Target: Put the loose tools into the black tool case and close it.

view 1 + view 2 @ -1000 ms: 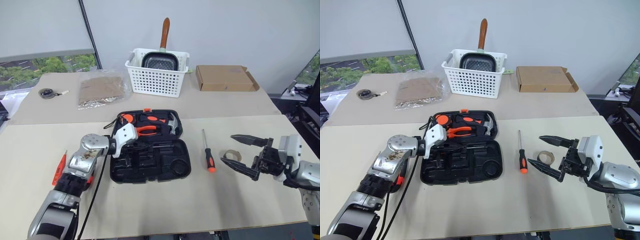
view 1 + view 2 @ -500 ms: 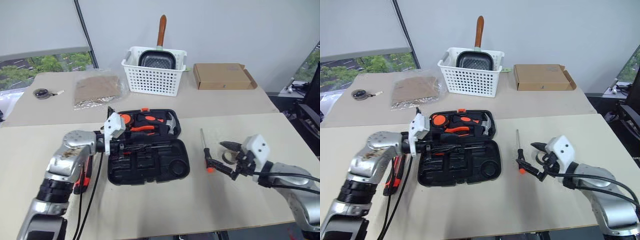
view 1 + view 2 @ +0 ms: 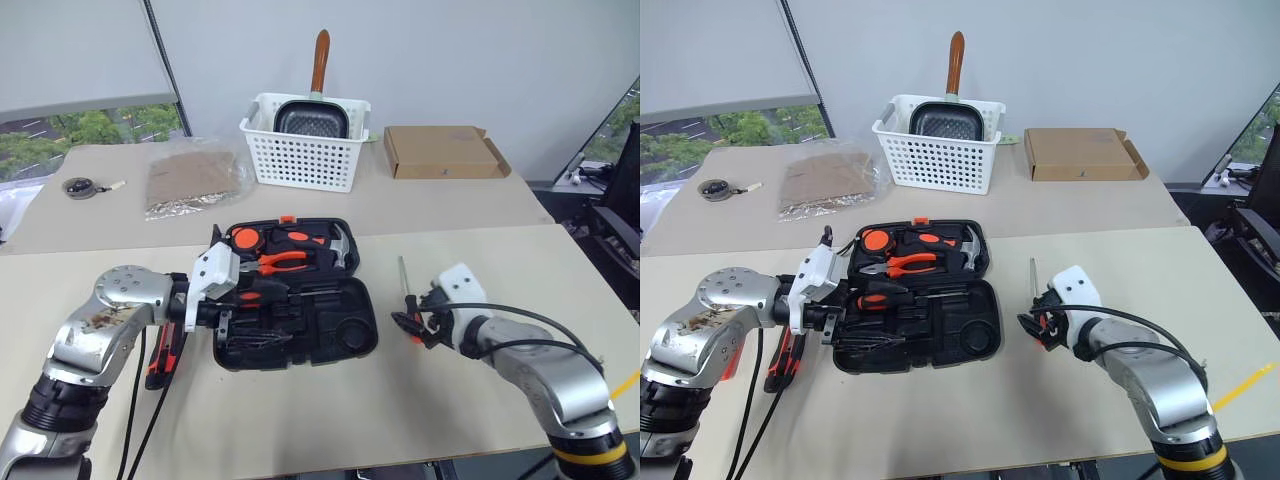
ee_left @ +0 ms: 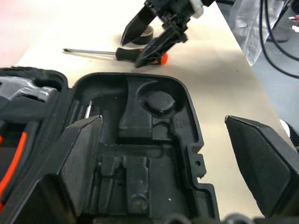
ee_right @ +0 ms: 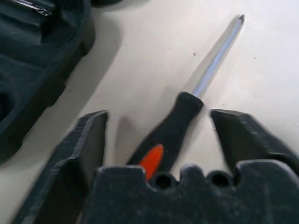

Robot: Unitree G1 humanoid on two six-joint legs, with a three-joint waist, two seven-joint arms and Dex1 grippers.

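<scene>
beside the open black moulded-plastic tool case (image 3: pixel 295 300), the right gripper (image 5: pixel 161 140) is lowering, jaws apart astride the black-and-orange-handled screwdriver (image 5: pixel 180 126), not yet grasping, while the released left gripper (image 3: pixel 235 312) is withdrawing.

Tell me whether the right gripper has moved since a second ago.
Yes. The right gripper has come in leftward from beyond the tape roll and down to the screwdriver lying right of the black tool case, its fingers now straddling the handle.
</scene>
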